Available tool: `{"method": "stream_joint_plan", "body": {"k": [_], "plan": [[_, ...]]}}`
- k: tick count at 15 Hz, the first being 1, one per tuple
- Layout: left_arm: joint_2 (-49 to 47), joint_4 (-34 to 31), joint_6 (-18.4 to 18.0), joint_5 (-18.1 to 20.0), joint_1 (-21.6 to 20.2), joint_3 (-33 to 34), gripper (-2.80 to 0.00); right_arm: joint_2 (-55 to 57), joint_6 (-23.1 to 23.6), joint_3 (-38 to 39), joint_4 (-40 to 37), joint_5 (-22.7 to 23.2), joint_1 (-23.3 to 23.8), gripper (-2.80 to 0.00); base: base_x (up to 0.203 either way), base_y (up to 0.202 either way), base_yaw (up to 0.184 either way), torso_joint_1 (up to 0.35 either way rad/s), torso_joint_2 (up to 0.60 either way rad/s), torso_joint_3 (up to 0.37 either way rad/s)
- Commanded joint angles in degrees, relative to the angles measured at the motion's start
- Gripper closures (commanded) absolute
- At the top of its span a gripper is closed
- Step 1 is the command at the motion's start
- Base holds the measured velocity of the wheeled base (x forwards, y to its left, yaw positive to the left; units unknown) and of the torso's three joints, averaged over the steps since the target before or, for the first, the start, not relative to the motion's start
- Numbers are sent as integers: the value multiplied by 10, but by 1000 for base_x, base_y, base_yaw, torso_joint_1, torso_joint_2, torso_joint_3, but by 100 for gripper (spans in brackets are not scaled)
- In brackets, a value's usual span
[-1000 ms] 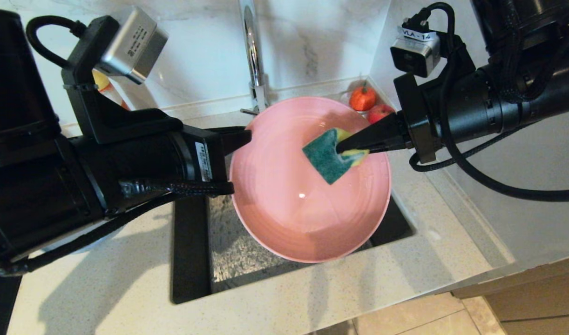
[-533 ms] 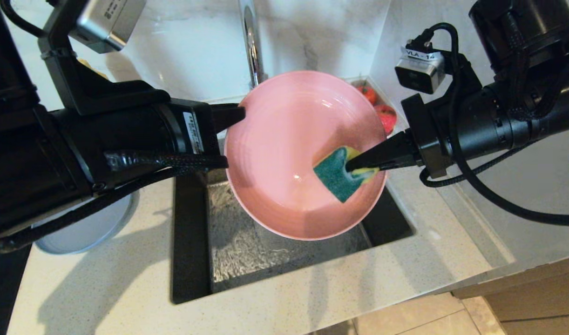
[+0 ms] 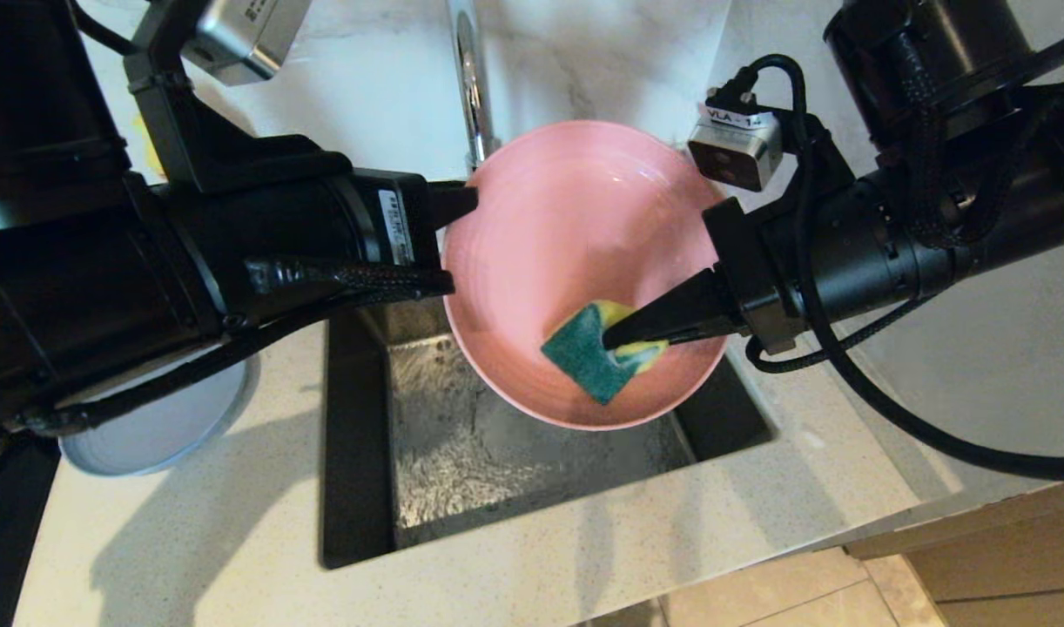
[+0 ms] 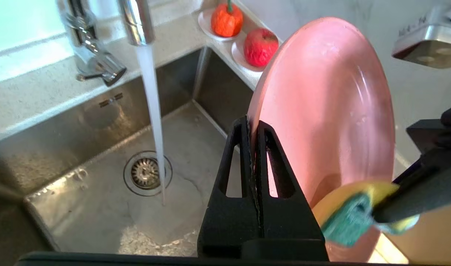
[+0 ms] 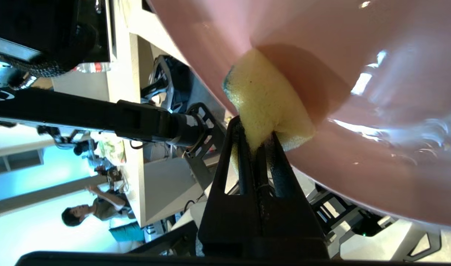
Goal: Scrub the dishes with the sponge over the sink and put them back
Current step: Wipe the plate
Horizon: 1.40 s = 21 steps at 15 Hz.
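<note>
Over the sink (image 3: 427, 470), left gripper (image 3: 462, 209) pinches the pink plate's (image 3: 575, 252) rim, tilting it so right gripper's (image 3: 623, 335) clamped sponge (image 3: 584, 353) scrubs inside.

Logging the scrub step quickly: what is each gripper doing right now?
Left gripper: shut on the pink plate rim, over the sink.
Right gripper: shut on the sponge, pressed against the plate.

Glossy plate, porous sponge, metal sink

The pink plate (image 3: 575, 252) looks smooth and shiny, with bright glints on its face. The sponge (image 3: 593, 347) shows porous yellow foam and a rough, matt green scouring side. The sink (image 4: 100, 155) is brushed steel, the tap (image 4: 135, 20) polished chrome. The countertop (image 3: 192, 531) is pale speckled stone, the gripper fingers (image 4: 269, 173) matt black plastic.
</note>
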<state>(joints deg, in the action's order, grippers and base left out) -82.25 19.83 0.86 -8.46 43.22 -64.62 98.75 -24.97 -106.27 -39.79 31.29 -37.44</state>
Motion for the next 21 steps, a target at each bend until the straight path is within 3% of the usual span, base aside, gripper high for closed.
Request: {"method": "stream_joint_plan", "body": {"k": [1, 8, 15, 21], "plan": [[-16, 1, 0, 1, 2, 0, 0, 23, -2, -17, -2, 2, -10, 0, 0, 0, 0, 0, 0, 0], [-19, 0, -6, 6, 15, 19, 0, 38, -4, -44, 13, -1, -4, 0, 0, 0, 0, 5, 0, 1], [11, 1, -5, 6, 16, 61, 0, 8, 0, -44, 21, -4, 66, 0, 0, 0, 0, 0, 0, 0], [23, 2, -1, 1, 0, 36, 0, -21, 7, 17, 0, -4, 77, 0, 0, 0, 0, 0, 0, 0]]}}
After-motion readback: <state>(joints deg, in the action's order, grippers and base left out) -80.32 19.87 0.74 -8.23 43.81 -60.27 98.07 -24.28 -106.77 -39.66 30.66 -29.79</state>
